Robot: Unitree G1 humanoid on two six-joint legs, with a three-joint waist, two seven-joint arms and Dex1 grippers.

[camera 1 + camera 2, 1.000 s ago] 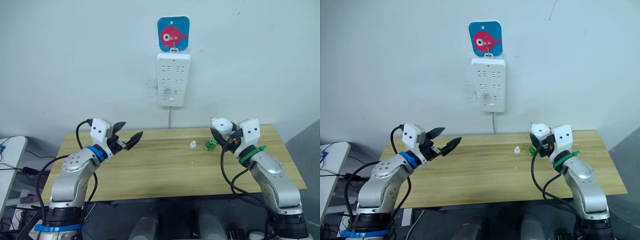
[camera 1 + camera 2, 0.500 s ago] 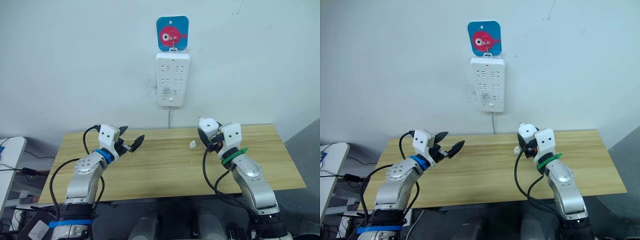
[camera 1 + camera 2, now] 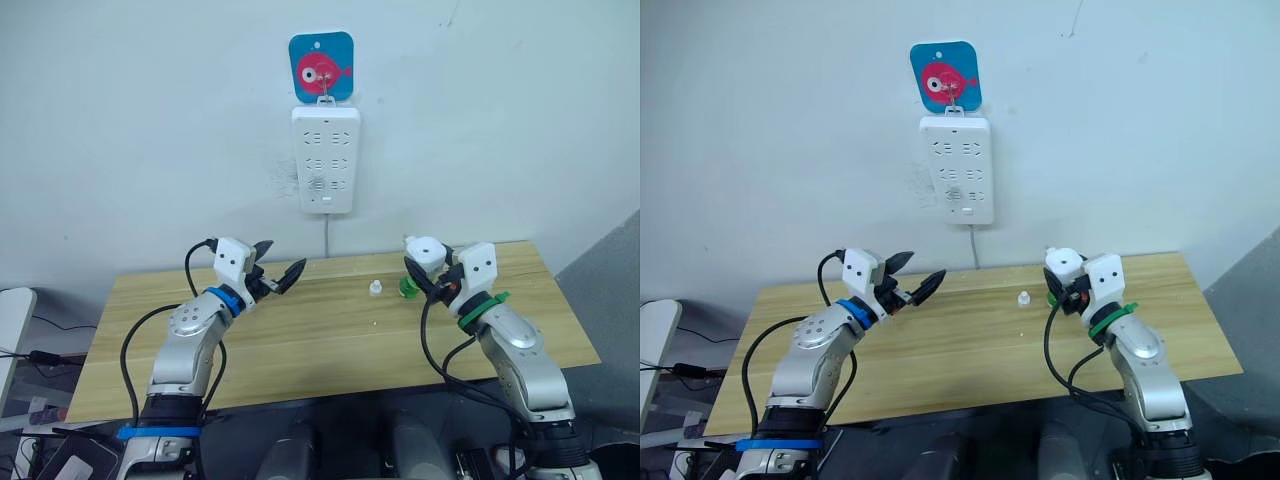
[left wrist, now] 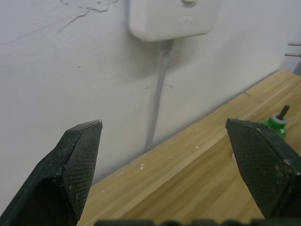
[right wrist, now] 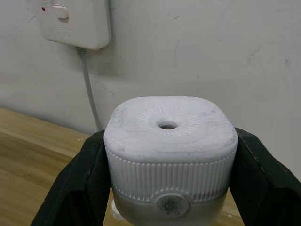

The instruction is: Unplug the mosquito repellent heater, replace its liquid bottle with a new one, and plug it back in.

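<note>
My right gripper (image 3: 426, 268) is shut on the mosquito repellent heater (image 3: 428, 248), a small white rounded unit held above the table's back right with its vent hole (image 5: 168, 125) facing the wrist camera. Just below it on the table stands its liquid bottle (image 3: 407, 288), tiny and green with a bare dark wick (image 4: 282, 112). A small white cap (image 3: 375, 289) lies just left of the bottle. My left gripper (image 3: 286, 256) hangs open and empty above the table's back left, pointing toward the wall. The new one is out of view.
A tall white power strip (image 3: 325, 160) hangs on the wall under a blue hook with a pink fish (image 3: 321, 66). Its grey cord (image 4: 157, 101) runs down behind the wooden table (image 3: 300, 340). The wall is close behind both grippers.
The camera has shifted. My left gripper has moved toward the table's middle, still open. My right gripper swung left with the heater, then back right, uncovering the green bottle.
</note>
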